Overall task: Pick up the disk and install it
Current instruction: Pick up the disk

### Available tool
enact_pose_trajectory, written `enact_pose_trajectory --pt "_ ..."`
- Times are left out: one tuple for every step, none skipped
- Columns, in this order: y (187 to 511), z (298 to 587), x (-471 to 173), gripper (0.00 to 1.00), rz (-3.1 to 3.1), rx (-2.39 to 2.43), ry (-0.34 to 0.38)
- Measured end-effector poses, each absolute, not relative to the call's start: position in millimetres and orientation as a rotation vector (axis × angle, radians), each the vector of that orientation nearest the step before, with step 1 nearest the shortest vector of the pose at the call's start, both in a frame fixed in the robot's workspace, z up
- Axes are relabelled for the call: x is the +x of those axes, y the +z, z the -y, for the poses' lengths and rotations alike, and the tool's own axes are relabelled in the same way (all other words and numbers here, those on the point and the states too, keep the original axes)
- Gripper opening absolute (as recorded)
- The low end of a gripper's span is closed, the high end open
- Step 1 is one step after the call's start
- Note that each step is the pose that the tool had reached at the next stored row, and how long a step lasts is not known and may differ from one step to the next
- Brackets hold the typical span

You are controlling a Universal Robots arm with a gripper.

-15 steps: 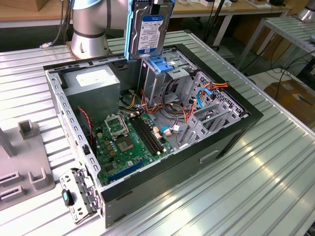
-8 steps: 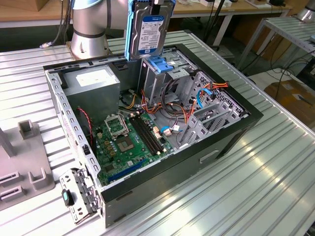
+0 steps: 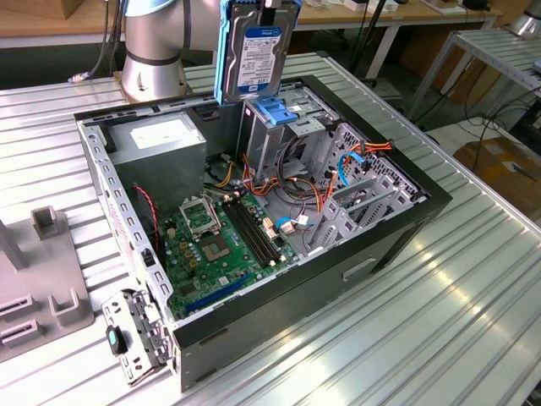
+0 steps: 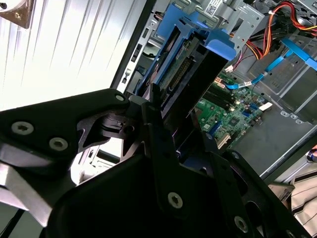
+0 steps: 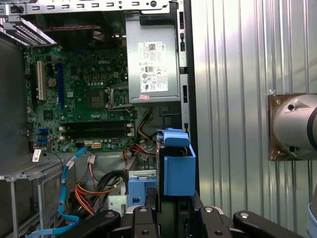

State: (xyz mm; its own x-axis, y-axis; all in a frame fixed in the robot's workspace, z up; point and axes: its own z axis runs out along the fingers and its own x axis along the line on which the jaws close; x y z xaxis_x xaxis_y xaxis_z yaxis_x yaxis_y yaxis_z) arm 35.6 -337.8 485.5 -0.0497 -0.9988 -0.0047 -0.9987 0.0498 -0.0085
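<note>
**Inspector A:** Where do we find the disk?

**Inspector B:** We find the disk (image 3: 258, 46) in the air and upright. Its blue-and-white label faces the exterior camera, and blue rails run along both long edges. It hangs over the far part of the open computer case (image 3: 380, 241), directly above the grey drive cage (image 3: 269, 144) and its blue latch (image 3: 275, 110).

**Inspector A:** Does it touch the cage?

**Inspector B:** In the exterior view its lower edge sits just above the latch, and we cannot tell whether the two meet. Nearly the whole disk stands clear above the cage, so we record it as not seated.

**Inspector A:** And the gripper?

**Inspector B:** In the second wrist view we note the gripper (image 4: 171, 116) with its black fingers (image 4: 154, 106) clamped on the disk from both sides. The disk's connector end points away, toward the case. The first wrist view agrees: one blue rail stands out beyond the fingers, over the case edge beside the ribbed metal table (image 5: 237, 99).

**Inspector A:** What else do we enter?

**Inspector B:** Inside the case, the grey power supply box (image 3: 161, 144) with its white sticker lies to the exterior view's left of the cage. The green motherboard (image 3: 215, 245) lies nearer the camera, with loose cables (image 3: 317, 199) between board and cage. The arm's silver base (image 3: 156, 51) stands behind the case. A grey fixture (image 3: 51, 288) rests on the table at the exterior view's left, apart from the case.
</note>
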Motion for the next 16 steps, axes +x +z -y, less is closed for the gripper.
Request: enact_pose_trajectory --pt "485 338 36 0.35 -2.269 -2.159 -0.004" --pt "485 338 37 0.35 -2.269 -2.159 -0.004" --pt "485 338 39 0.35 -2.269 -2.159 -0.004" --pt "485 338 41 0.35 -2.269 -2.159 -0.005" --pt "485 338 43 0.35 -2.269 -2.159 -0.004" --pt "485 338 45 0.35 -2.269 -2.159 -0.004" --pt "485 338 49 0.35 -2.27 -2.159 -0.005" --pt "485 338 51 0.35 -2.269 -2.159 -0.004" --pt "485 338 53 0.35 -2.269 -2.159 -0.004" --pt "485 338 56 0.35 -2.269 -2.159 -0.005" --pt "485 338 59 0.35 -2.27 -2.159 -0.005" --pt "485 338 62 0.35 -2.27 -2.159 -0.005" --pt "485 338 66 0.35 -2.269 -2.159 -0.004" --pt "485 338 72 0.35 -2.269 -2.159 -0.004" --pt "485 338 77 0.35 -2.269 -2.159 -0.004" --pt "485 338 81 0.35 -2.269 -2.159 -0.004"
